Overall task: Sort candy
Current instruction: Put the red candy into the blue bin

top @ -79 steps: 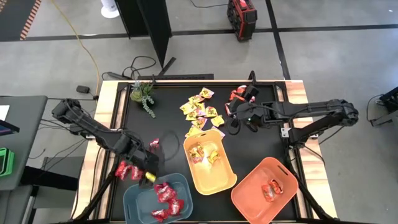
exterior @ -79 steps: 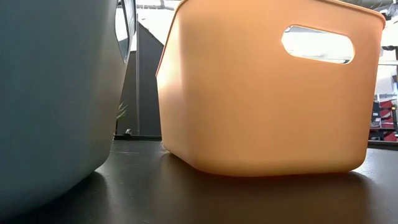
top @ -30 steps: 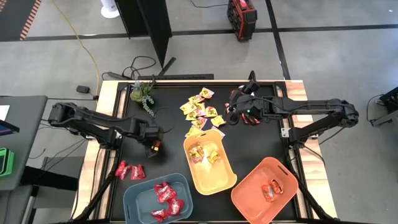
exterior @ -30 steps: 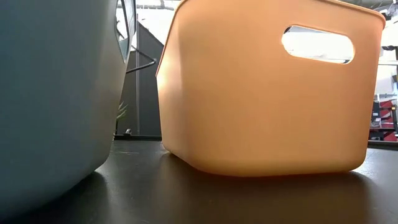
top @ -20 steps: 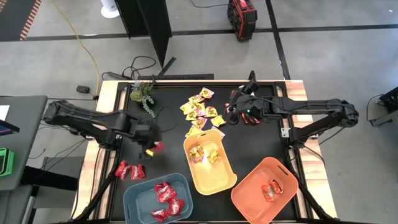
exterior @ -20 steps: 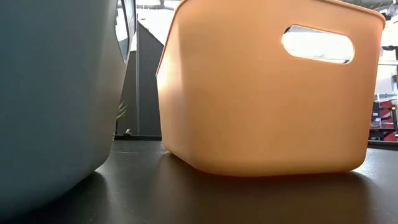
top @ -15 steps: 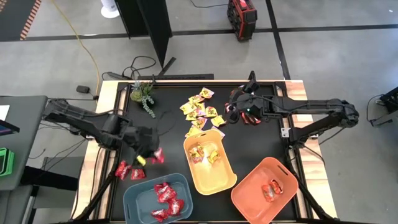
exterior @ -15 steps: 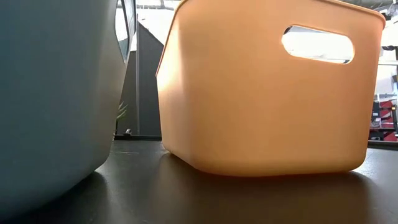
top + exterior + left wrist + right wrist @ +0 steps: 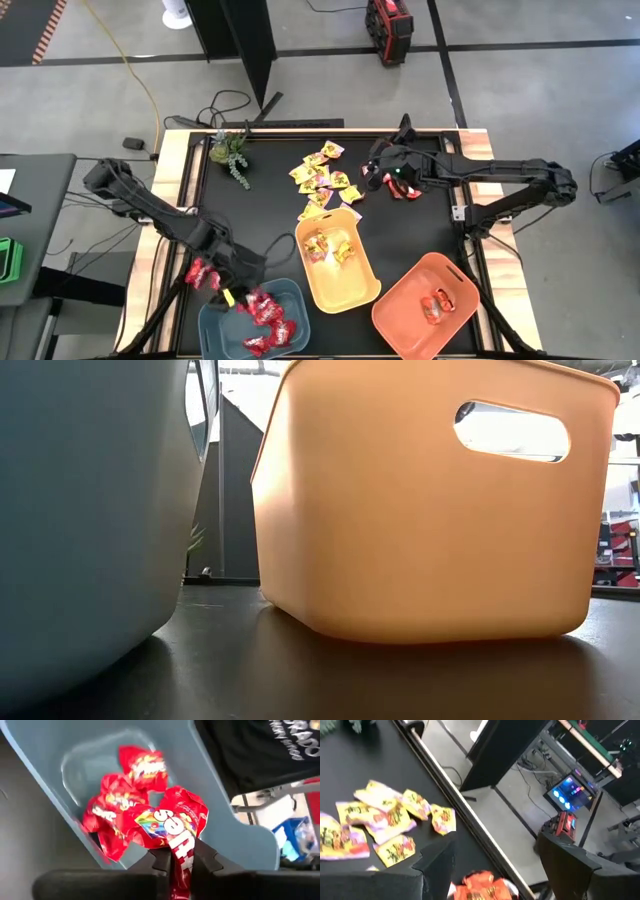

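My left gripper (image 9: 240,287) hangs over the far left rim of the blue-grey bin (image 9: 215,325), shut on a deep red candy (image 9: 167,820). Several more red candies (image 9: 117,802) lie on that bin's floor, and two (image 9: 200,274) lie on the table beside it. A heap of yellow candies (image 9: 322,178) lies at the far middle of the table. My right gripper (image 9: 386,172) stands open above the far right of the table. An orange-red candy (image 9: 480,887) lies below, between its fingers. My left gripper pinches the red candy by one end of its wrapper (image 9: 181,854) between its two fingers. The fingers slant down toward the near edge. The candy sticks out beyond the fingertips, lifted clear above the inside of the blue-grey bin.
A yellow bin (image 9: 352,290) with yellow candies stands at the near middle, and an orange bin (image 9: 400,305) with orange-red candies at the near right. A green plant sprig (image 9: 232,155) lies at the far left. The bins' walls (image 9: 420,510) fill the low view.
My left gripper has swung from the middle left of the table toward the near edge and now hangs over the blue-grey bin. It has rolled and tipped on the way, and the red candy is now in its fingers.
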You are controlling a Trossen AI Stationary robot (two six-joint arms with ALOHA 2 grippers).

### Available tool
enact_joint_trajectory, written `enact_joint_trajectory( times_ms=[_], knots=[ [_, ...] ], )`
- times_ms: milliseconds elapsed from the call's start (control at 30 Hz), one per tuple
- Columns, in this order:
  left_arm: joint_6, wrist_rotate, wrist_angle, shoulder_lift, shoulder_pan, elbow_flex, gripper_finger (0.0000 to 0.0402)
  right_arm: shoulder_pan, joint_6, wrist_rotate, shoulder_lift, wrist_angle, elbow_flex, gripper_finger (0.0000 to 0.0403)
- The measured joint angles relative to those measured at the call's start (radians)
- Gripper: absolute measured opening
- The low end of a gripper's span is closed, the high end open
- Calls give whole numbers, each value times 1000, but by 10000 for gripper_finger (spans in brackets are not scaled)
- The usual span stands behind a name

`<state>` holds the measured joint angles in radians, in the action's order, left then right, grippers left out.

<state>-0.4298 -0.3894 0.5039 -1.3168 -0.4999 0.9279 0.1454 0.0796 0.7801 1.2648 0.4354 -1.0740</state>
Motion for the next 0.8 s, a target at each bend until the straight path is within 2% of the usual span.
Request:
enact_joint_trajectory(
  times_ms=[233,367,533,667,800],
  knots=[
    [-159,89,50,-74,-12,-1,113,1,34,-19,-1,-12,-34,292],
    [-179,134,61,-72,-36,8,173,1,-3,-79,-1,55,-71,300],
    [-157,136,65,-62,-63,58,235,7,-51,-109,-1,160,-110,323],
    [-108,165,56,-54,-87,110,256,15,-53,-137,-1,199,-128,341],
    [-101,181,60,-54,-98,148,259,16,-52,-139,0,206,-140,349]
  ],
)
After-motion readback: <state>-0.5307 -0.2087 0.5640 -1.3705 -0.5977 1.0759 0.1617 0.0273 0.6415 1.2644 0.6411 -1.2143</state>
